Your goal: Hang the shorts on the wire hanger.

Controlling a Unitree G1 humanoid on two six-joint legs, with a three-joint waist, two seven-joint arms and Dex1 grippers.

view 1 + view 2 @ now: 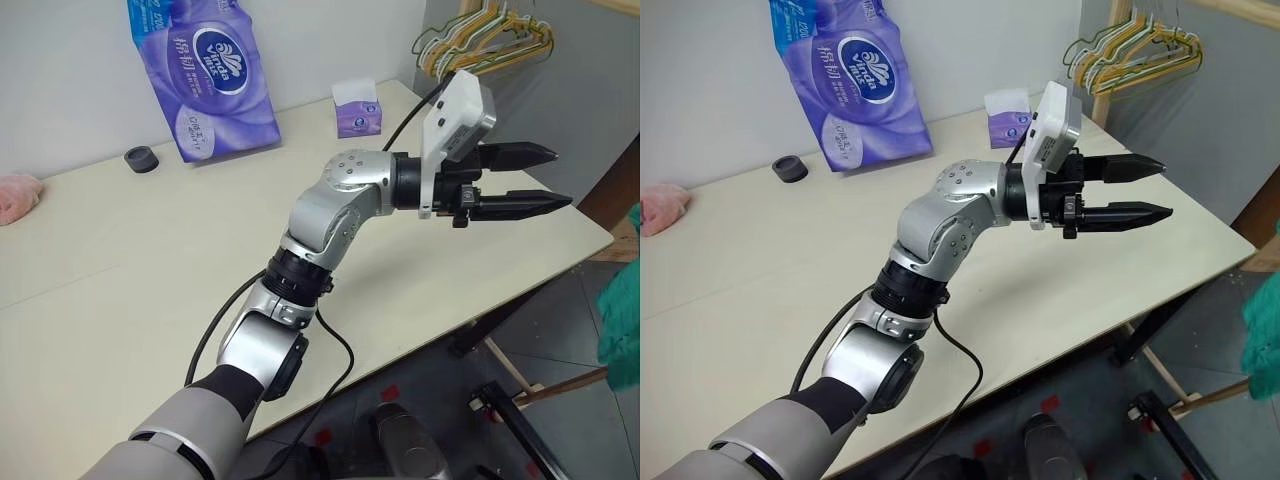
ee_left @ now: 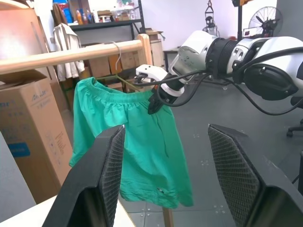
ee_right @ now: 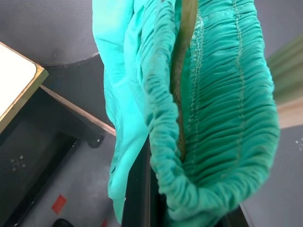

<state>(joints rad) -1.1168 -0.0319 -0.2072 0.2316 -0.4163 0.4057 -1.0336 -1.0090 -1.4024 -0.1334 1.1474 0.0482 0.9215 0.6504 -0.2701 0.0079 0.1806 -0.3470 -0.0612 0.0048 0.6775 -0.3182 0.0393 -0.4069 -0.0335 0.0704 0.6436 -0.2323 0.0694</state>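
Pinched shut on the shorts waistband: right gripper, off the table edge, beside the wooden rail. Looks like wire hanger already inside the waistband. Left gripper hovering over the table's far corner, jaws wide, empty. Best to keep that pinch firm, bring left across, grab the other waistband side, spread evenly.

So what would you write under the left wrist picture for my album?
Right gripper shut on the shorts at their waistband, hanging by a wooden rail, seen between the open left gripper fingers.
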